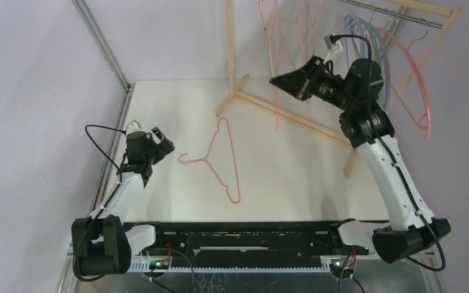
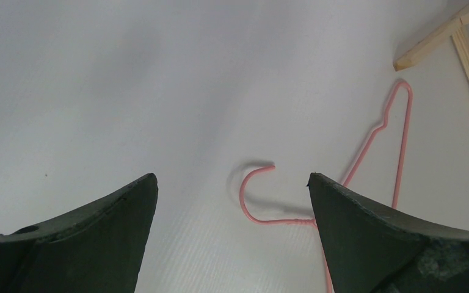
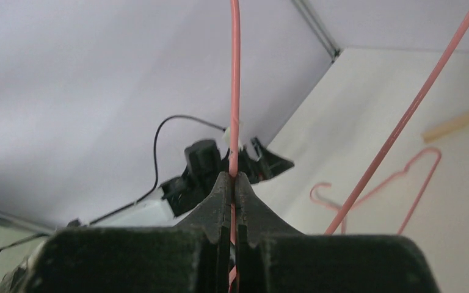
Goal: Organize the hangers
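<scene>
Top external view shows the left gripper [image 1: 162, 141] low over the left side of the smooth white table [image 1: 293, 177], its black fingers spread wide and empty. Just to its right a thin pink triangular wire hanger [image 1: 220, 160] lies flat on the table. Only the left wrist view shows its curled hook framed between the open fingertips. Farther right, the right gripper [image 1: 276, 80] is raised beside the pale wooden rack frame [image 1: 232, 49]. The right wrist view alone makes plain that its fingers pinch the straight wire of a second pink hanger [image 3: 235, 91], which hangs upright. At far right, thicker curved blue, lilac and salmon hangers [image 1: 383, 36] hang by metal hooks on the metal rail [image 1: 403, 17].
</scene>
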Controlling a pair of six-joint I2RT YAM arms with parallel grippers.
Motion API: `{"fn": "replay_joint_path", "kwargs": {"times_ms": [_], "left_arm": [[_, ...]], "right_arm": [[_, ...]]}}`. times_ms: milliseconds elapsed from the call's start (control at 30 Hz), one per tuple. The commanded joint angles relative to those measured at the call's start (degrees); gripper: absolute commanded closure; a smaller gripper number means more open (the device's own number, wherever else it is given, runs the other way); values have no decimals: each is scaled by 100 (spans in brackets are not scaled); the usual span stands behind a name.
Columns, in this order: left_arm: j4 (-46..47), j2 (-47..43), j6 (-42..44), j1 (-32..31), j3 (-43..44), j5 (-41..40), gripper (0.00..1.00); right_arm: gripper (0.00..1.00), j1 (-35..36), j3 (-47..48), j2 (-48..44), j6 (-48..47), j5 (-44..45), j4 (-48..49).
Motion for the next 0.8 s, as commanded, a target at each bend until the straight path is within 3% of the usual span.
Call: {"fn": "replay_joint_path", "kwargs": {"times_ms": [0,433,767], "left_arm": [[99,-10,181,-23,336,100,2],[59,-82,213,-28,199,37,2],[75,66,224,-14,207,26,2]], "right_arm": [[100,-36,212,465,231,413,1427],[100,-453,1061,2085,615,494,2347],[100,-467,1140,2225,568,1042,2282]]}}
